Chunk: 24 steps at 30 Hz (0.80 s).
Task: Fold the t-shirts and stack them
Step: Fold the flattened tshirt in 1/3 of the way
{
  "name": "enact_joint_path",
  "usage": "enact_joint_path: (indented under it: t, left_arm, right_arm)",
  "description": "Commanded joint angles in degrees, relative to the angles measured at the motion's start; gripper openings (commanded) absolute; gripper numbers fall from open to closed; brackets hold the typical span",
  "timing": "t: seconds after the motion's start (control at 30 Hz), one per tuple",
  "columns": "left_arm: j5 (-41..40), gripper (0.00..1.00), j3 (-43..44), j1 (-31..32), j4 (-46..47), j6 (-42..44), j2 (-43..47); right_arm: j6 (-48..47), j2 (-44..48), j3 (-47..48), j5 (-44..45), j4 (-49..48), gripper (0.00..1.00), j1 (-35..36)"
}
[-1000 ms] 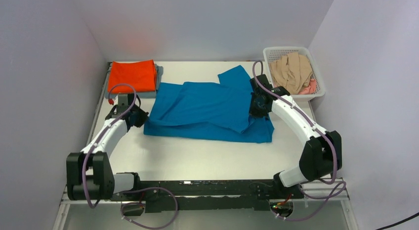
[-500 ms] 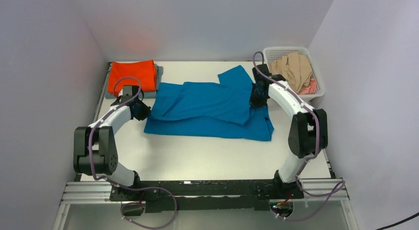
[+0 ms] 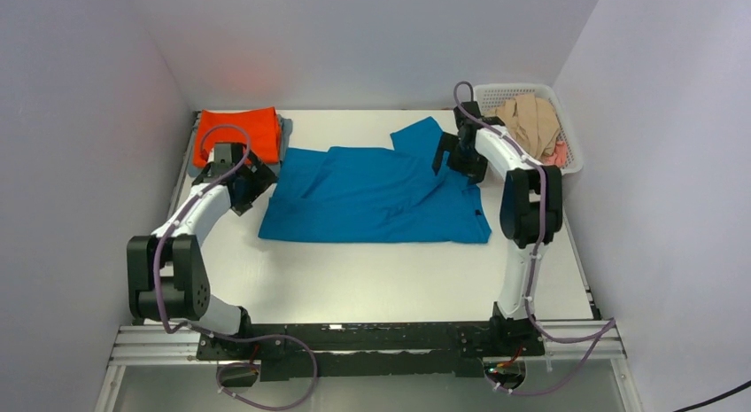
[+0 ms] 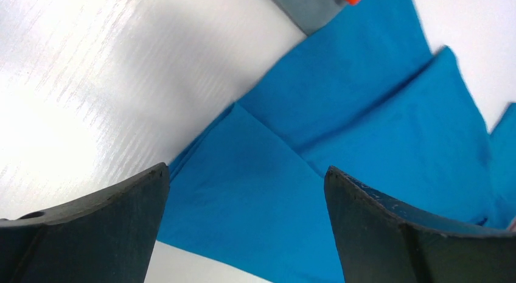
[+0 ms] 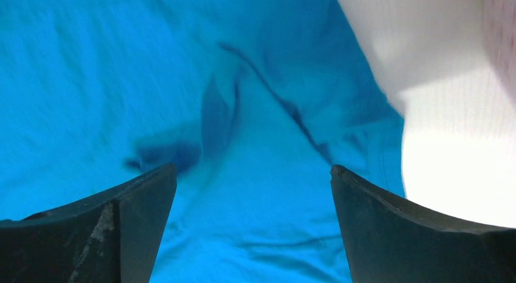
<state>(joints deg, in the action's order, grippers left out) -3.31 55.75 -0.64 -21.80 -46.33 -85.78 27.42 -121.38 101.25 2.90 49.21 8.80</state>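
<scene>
The teal-blue t-shirt (image 3: 372, 198) lies folded across the middle of the table, one sleeve pointing to the back. My left gripper (image 3: 252, 183) hangs open over its left edge, and the left wrist view shows blue cloth (image 4: 341, 112) below the gripper (image 4: 244, 169) with nothing between the fingers. At the shirt's back right corner my right gripper (image 3: 447, 155) also stands open, empty above the shirt (image 5: 243, 82) in its own view (image 5: 252, 168). An orange t-shirt (image 3: 237, 133) sits folded on a grey one (image 3: 284, 130) at the back left.
A white lattice basket (image 3: 567, 168) stands at the back right with a beige shirt (image 3: 530, 121) and a pink one (image 3: 556, 153) in it. White walls close in on the left, back and right. The grey shirt's corner (image 4: 304, 6) shows in the left wrist view.
Both grippers were shut at the teal shirt's left and right edges and moved toward the back. Both have now opened and let go, and the shirt lies flatter.
</scene>
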Motion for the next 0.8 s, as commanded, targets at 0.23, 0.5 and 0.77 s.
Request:
enact_joint_path:
  t: [0.23,0.5,0.77]
  left_arm:
    - [13.4,0.99,-0.14,8.32,6.74,6.56,-0.06]
    - [15.63,0.99,-1.42,10.95,8.28,6.48,-9.62]
    - [13.72,0.99,-12.09,12.8,6.88,5.44,-5.02]
  right_arm:
    - [-0.89,29.99,-38.77,-12.35,-26.04,1.0,3.27]
    - [-0.66,24.84,-42.32,-9.68,-30.73,1.0,4.96]
    - [2.67,33.26,-57.49,-9.66,-28.5,1.0,5.16]
